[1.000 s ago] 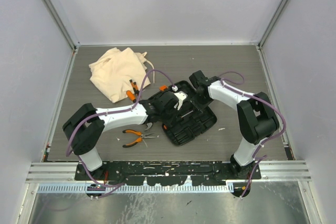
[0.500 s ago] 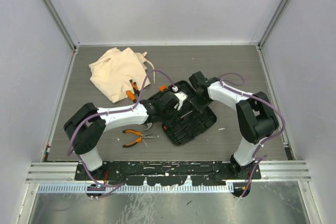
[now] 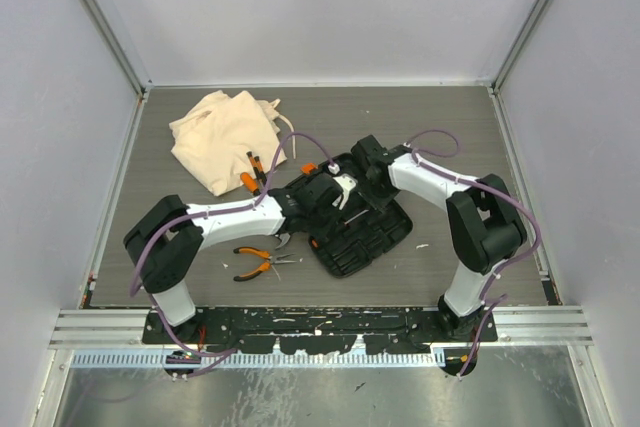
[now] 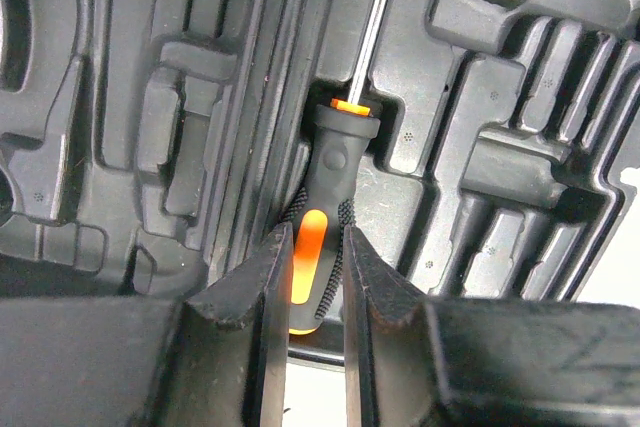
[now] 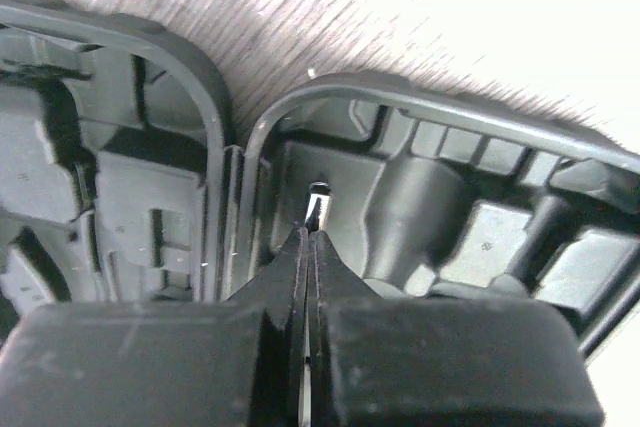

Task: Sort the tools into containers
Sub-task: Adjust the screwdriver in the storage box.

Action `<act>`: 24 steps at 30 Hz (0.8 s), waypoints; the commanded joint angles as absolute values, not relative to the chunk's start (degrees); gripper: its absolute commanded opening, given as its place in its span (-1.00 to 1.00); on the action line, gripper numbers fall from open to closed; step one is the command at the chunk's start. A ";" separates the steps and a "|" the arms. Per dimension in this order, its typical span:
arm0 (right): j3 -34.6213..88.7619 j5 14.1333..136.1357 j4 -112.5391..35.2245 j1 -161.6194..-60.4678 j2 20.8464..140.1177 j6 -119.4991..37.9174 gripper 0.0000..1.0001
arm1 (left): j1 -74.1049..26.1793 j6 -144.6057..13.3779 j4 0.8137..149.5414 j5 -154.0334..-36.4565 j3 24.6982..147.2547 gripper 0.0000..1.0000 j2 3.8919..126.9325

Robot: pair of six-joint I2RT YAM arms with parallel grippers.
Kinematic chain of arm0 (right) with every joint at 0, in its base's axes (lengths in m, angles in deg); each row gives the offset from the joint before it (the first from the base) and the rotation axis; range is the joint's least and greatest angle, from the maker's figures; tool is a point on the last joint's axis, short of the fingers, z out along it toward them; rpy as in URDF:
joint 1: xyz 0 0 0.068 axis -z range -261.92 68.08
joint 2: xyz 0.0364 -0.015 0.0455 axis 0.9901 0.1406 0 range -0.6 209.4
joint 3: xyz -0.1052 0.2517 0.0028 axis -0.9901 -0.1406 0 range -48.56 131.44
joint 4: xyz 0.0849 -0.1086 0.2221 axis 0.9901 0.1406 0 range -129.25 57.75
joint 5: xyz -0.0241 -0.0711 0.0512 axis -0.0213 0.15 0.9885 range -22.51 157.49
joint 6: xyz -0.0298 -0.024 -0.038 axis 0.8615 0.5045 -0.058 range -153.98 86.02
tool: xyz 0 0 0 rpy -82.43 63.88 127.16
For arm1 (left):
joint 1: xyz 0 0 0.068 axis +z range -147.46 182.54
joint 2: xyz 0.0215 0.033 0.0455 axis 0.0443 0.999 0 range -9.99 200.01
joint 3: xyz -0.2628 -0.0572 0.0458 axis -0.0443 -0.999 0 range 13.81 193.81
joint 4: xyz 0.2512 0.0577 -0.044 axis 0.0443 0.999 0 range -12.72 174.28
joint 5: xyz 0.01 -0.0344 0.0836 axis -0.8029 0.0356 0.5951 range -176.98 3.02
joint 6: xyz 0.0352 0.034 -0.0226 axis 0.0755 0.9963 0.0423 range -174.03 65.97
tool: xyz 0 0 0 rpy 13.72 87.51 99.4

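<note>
At the far left corner of the surface (image 3: 450, 127) lay one beige cloth bag (image 3: 222, 135), slumped and crumpled; I couldn't see inside it. Against its near right edge rested some orange-and-black handles (image 3: 249, 179), perhaps two tools, though I couldn't count them for sure. Nearer the front edge, left of centre, lay a single pair of pliers (image 3: 258, 261) on the bare surface, outside both containers.

In the middle sat the one black tool case (image 3: 372, 239), open flat, both moulded halves facing up. The left pincer (image 4: 315, 237) was down in it, clamped on the handle of one screwdriver (image 4: 337, 157), which lay along a groove beside the hinge with its shaft pointing away from the fingers (image 4: 262, 292).

Just right of that, the right pincer (image 5: 309, 237) hung over the case's near half by the hinge, jaws pressed fully together, with nothing I could make out between them.
</note>
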State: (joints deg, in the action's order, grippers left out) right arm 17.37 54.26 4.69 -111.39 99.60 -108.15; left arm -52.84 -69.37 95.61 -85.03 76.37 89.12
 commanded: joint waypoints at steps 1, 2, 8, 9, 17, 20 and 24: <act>19.83 45.22 13.80 -112.00 99.27 -103.43 -0.99 | -53.86 -69.92 105.33 -87.36 74.80 -0.71 94.15; 21.27 44.64 14.72 -111.90 97.78 -103.29 -0.99 | -53.81 -70.03 105.33 -87.31 75.06 -0.71 94.30; 22.10 45.34 16.12 -109.85 91.48 -103.44 -0.99 | -53.88 -70.29 105.62 -86.58 75.84 -0.70 93.32; 21.81 45.26 16.12 -109.34 90.42 -103.38 -0.99 | -53.83 -70.29 105.73 -86.47 75.92 -0.69 92.91; 17.20 45.36 4.12 -108.11 77.09 -93.20 -0.62 | -53.75 -69.31 105.62 -85.00 79.56 -0.35 88.72; 12.33 47.18 -3.64 -108.03 70.99 -88.94 -0.24 | -53.68 -68.58 106.86 -84.49 82.76 -0.23 87.53; 6.47 48.63 -10.46 -108.02 64.21 -84.77 0.07 | -52.93 -68.35 108.57 -84.18 86.52 -0.17 85.97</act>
State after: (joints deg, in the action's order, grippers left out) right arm 10.46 48.01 -0.60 -107.94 69.07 -91.10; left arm -53.30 -69.39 105.09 -84.81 81.44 89.75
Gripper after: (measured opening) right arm 0.491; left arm 0.404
